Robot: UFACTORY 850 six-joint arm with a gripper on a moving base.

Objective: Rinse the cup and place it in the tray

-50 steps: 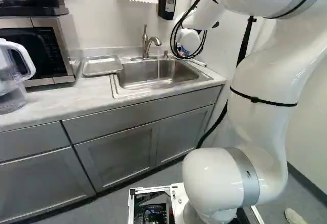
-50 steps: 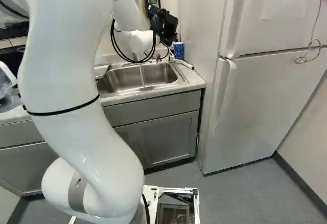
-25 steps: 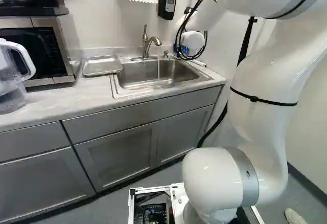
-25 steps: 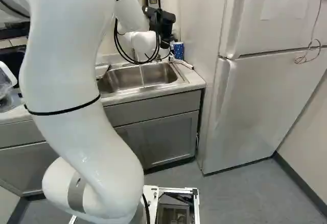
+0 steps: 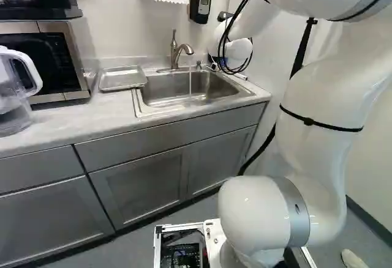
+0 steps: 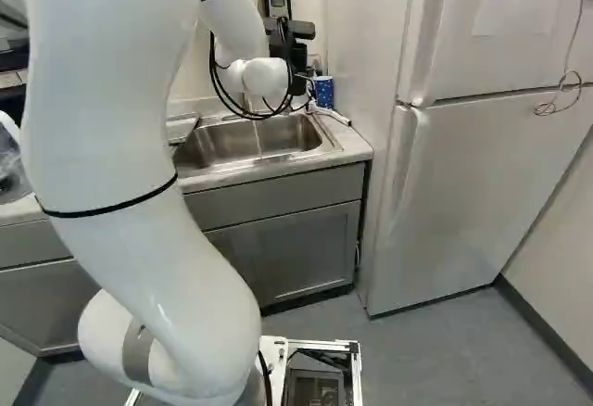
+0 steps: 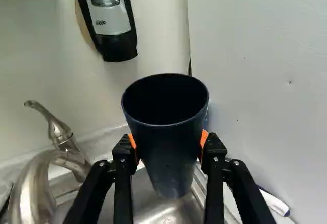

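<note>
Operator: Report task status, proceeding from left to right.

Technician: In the left base view, the tray (image 5: 122, 78) lay on the surface (image 5: 79, 114) beside the sink (image 5: 160, 89). Placement was outstanding: the cup was not in it. Next came the faucet (image 5: 183, 51), with a stream of water (image 5: 190, 83) falling into the sink. The dark cup (image 7: 166, 147) was near the sink's right end, apart from that stream.

Operator: Was rinsing complete?

Technician: That could not be confirmed. I judged that the rinse was either under way or still to be done, since the water was on.

Operator: State of the fingers (image 7: 213, 155)?

Technician: They pinched the cup from two opposite sides, its open mouth facing the wrist camera. A blue patterned cup (image 6: 323, 91), not gripped, stood farther right.

Operator: And the pose?

Technician: The arm (image 5: 318, 115) rose from its base joint, bent at the top and reached forward over the surface. Its wrist (image 6: 266, 79) was low, near the back wall.
</note>
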